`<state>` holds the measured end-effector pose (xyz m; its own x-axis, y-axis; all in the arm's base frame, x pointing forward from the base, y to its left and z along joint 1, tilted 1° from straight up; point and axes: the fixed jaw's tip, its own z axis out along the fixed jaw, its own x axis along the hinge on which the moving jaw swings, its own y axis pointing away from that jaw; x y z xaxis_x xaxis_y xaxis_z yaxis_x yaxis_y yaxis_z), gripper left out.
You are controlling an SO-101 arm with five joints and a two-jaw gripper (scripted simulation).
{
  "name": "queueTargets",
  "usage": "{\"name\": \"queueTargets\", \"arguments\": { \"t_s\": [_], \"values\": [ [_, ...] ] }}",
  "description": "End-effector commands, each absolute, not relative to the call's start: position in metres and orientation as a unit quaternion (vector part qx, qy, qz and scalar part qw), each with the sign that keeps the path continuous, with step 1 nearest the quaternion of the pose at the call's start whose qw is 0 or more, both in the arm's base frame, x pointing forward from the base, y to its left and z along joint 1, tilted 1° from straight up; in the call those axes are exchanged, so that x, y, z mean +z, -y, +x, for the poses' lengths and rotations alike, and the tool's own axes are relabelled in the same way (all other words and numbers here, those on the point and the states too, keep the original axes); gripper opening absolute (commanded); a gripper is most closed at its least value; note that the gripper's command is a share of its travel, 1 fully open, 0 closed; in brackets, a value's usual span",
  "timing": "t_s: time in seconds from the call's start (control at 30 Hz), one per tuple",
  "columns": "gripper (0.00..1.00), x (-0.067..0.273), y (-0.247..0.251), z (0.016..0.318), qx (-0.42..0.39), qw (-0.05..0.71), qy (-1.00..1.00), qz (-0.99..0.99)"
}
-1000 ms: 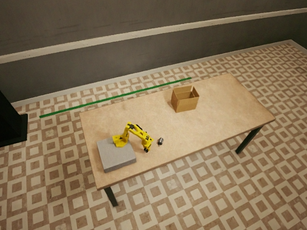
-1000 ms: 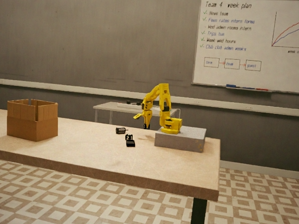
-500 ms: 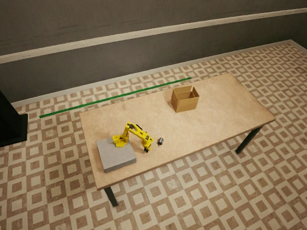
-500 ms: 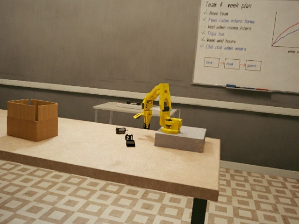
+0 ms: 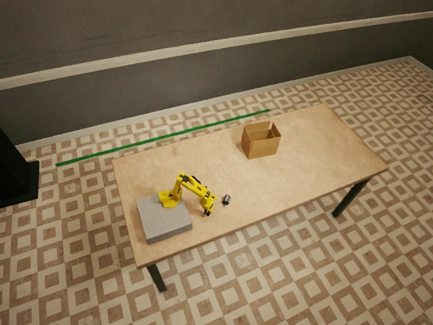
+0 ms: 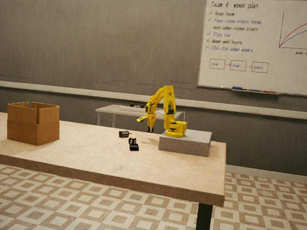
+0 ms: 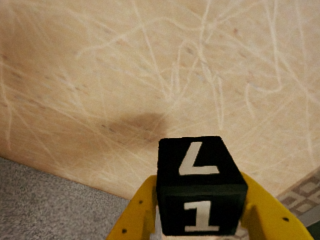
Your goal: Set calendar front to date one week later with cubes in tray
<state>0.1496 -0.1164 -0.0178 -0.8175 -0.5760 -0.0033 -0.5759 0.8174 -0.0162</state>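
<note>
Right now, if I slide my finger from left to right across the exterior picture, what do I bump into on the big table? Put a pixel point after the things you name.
Cardboard box (image 5: 264, 148) (image 6: 23, 131) → small dark thing with a gray side (image 5: 226, 200) (image 6: 123, 134) → robot arm (image 5: 195, 185) (image 6: 169, 101)

A black digit cube is held in the yellow plastic gripper (image 5: 208, 212) (image 6: 149, 129) (image 7: 200, 210) (the grey rectangular block (image 5: 164, 218) (image 6: 184, 143) (image 7: 60, 205) stands near, robot-side).

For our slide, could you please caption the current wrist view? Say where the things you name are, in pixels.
A black digit cube (image 7: 200, 186), showing a 7 and a 1, is gripped above the scratched tabletop (image 7: 100, 75).
</note>
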Motion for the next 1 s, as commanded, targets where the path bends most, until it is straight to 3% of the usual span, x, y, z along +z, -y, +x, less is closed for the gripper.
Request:
{"name": "queueTargets", "arguments": {
  "t_s": [0.0, 0.97],
  "values": [
    [0.00, -0.021, 0.115, 0.146, 0.000, 0.000, -0.953, -0.304],
    [0.00, -0.033, 0.115, 0.146, 0.000, 0.000, -0.953, -0.304]
  ]
}}
